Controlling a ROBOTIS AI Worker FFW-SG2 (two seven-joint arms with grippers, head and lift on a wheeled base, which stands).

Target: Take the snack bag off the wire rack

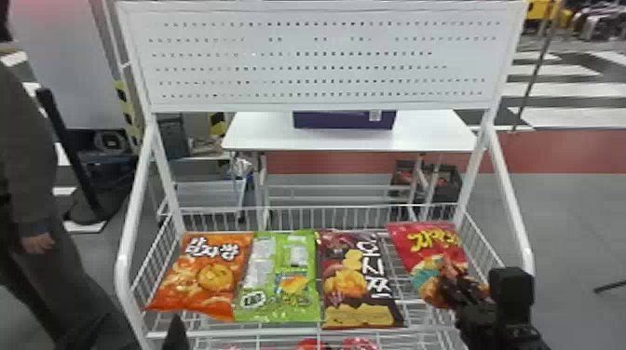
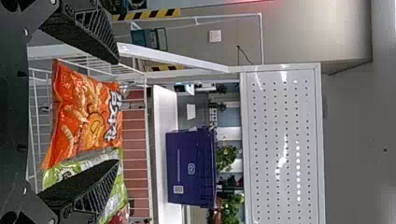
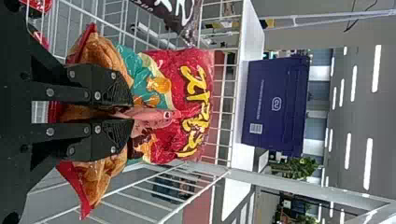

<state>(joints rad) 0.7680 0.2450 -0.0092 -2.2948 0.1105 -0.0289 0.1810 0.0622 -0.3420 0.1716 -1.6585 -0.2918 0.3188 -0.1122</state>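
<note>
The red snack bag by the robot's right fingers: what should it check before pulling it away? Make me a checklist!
1. Right fingers shut on the red bag: ok.
2. Red bag off the rack: not ok, it's at the right end, inside the rails.
3. Red bag not touching the brown bag: cannot tell, their top corners look very close.
4. Green bag and orange bag lying on the rack: ok.
5. Left fingers open, holding nothing: ok.

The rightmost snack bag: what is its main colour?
Mainly red, best seen in the right wrist view.
</note>
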